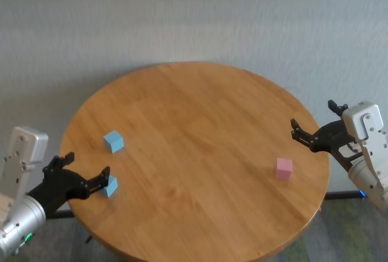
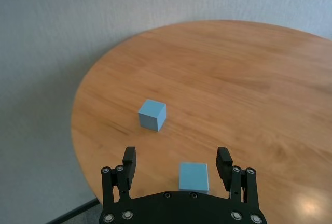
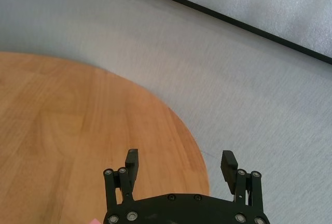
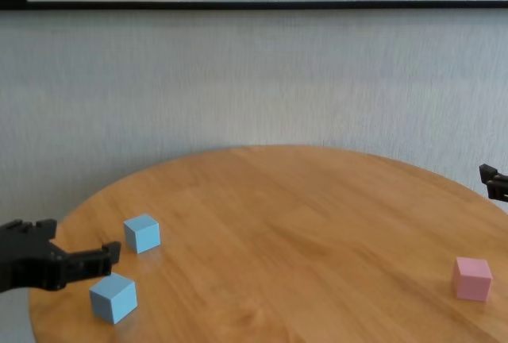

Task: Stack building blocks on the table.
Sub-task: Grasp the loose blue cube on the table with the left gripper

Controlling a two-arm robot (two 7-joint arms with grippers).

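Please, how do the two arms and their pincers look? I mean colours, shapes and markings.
Both arms have silver-white boxy wrist housings with small screw holes. The left pincer and right pincer are matte black, with two short flat fingers on a black base dotted with silver bolts. A green light shows low on the left arm.

tabletop [image 1: 200,122]: round, honey-brown wood grain
blue cube [image 1: 113,141]: left side
second blue cube [image 1: 110,185]: nearer the left edge
pink cube [image 1: 284,168]: right side, well apart

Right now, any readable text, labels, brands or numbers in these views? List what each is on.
None. The two light blue blocks, the pink block and the table are blank. The left gripper and right gripper show only bare housings and screw heads.
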